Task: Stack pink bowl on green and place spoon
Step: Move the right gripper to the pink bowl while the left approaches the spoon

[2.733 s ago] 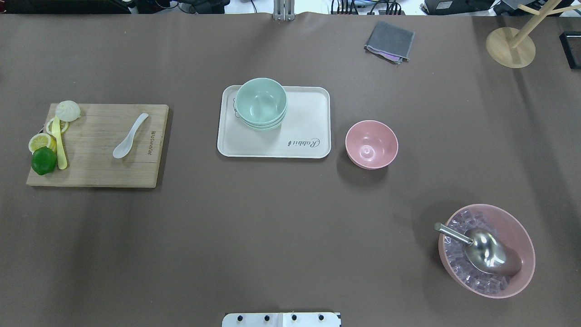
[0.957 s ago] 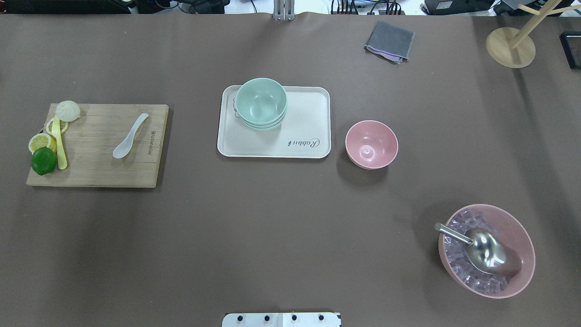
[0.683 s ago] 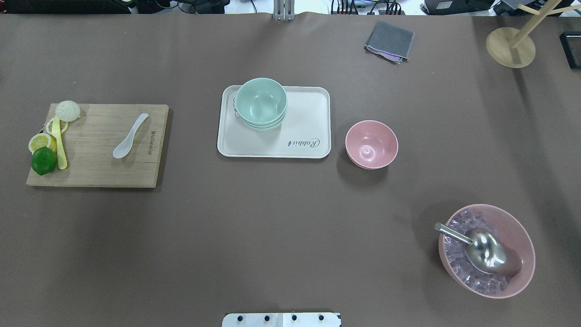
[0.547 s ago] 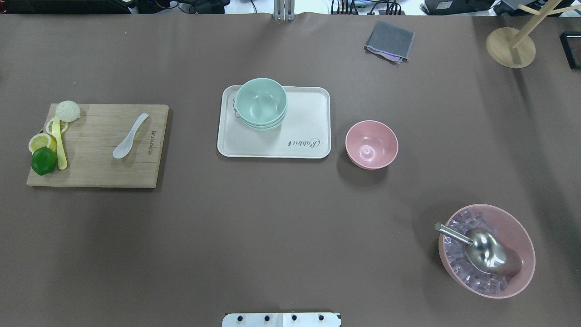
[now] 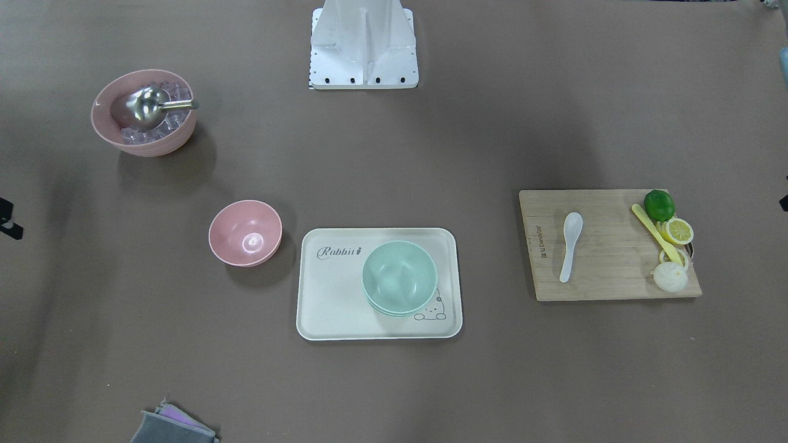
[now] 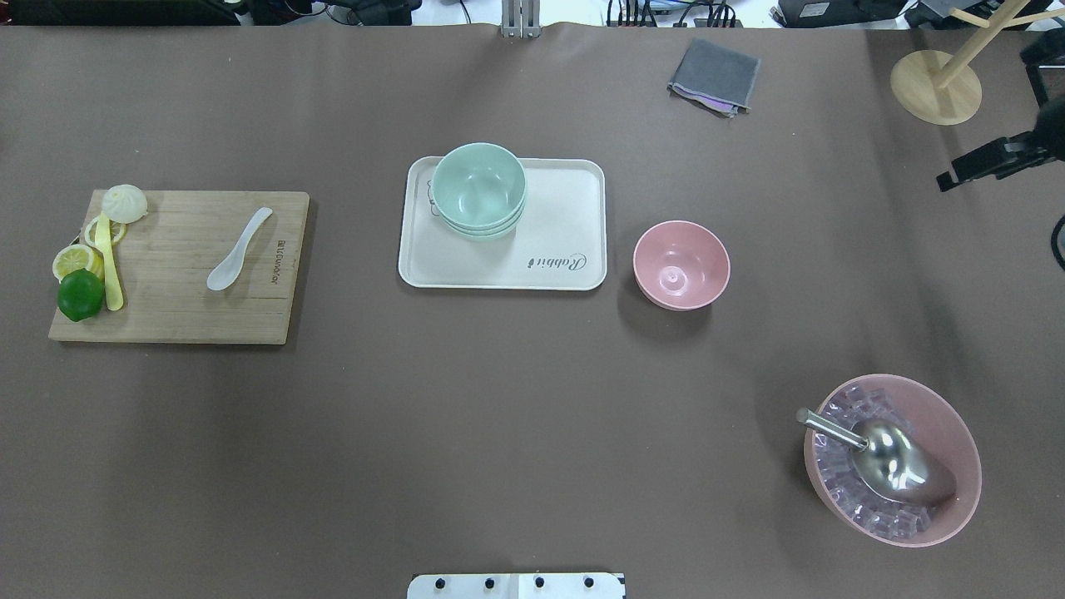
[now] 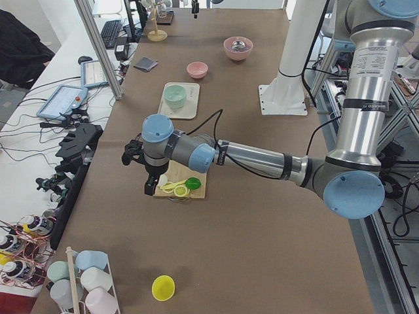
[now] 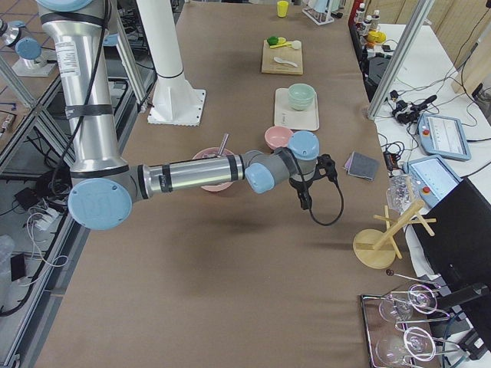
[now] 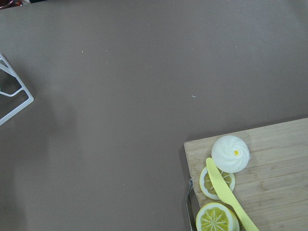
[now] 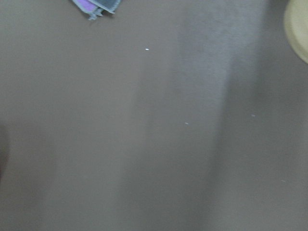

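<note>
Spoon [image 6: 240, 249] on board [image 6: 175, 312], bowls [image 6: 478, 190] on tray [image 6: 559, 218]

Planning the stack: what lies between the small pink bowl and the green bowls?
Between small pink bowl and green bowls: only bare table and the tray's empty half, in the overhead view.

The right arm [image 6: 994, 160] now juts into the overhead view at its right edge, just below the wooden stand [image 6: 936, 87], where before only bare table [image 6: 532, 399] showed.

Small pink bowl [image 6: 681, 264], one; large pink bowl [image 6: 948, 420], one; stack of green bowls [image 6: 478, 187], one; tray [image 6: 557, 225], one; cutting board [image 6: 183, 312], one; white spoon [image 6: 237, 251], one; metal scoop [image 6: 890, 457], one; grey cloth [image 6: 714, 75], one; lime [image 6: 80, 294], one.
</note>
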### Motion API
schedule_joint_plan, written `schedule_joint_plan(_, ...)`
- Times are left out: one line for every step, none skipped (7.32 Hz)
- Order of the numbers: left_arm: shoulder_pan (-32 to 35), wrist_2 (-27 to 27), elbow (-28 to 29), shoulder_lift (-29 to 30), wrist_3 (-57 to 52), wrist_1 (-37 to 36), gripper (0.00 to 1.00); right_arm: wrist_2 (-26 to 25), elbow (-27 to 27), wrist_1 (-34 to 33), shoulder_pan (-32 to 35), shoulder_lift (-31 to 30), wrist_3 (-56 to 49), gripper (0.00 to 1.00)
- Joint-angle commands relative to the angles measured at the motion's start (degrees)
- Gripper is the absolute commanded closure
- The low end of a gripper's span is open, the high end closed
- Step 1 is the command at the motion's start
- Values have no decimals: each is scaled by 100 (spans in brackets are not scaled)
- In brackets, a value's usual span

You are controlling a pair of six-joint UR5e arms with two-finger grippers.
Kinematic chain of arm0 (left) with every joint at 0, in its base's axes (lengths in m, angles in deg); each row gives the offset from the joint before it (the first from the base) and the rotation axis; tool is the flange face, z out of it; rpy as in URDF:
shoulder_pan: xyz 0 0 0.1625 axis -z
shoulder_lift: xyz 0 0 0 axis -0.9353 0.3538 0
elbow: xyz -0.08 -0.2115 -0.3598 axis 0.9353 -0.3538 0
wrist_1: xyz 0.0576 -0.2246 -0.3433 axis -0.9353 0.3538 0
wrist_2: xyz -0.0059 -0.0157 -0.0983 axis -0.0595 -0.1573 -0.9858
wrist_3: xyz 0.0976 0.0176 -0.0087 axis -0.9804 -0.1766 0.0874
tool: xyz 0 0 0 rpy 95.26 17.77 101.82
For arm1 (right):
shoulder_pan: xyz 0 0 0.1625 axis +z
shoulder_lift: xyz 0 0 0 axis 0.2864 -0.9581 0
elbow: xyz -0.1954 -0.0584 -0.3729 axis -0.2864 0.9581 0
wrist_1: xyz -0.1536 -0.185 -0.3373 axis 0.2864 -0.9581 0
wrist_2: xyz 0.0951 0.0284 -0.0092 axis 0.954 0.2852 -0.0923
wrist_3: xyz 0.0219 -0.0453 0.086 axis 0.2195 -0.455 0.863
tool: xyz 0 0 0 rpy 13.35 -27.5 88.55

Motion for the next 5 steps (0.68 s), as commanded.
schedule_joint_plan(-266, -11, -6, 200, 512, 186, 2, -268, -38, 85, -913, 710, 1624, 0)
schedule_joint_plan(-590, -12, 20, 218, 697, 580, 2, -462, 6, 94, -1326, 905, 1873, 0)
schedule_joint_plan(-1089, 6, 55, 340, 1073, 914, 2, -698, -20, 94, -1635, 1020, 2093, 0)
schedule_joint_plan(-1381, 6, 64, 628, 1825, 926, 3, -718, -38, 94, -1856, 1091, 2165, 0)
schedule_joint_plan(-1566, 6, 73, 779, 2093, 926, 3, -718, -29, 103, -2084, 1083, 2123, 0)
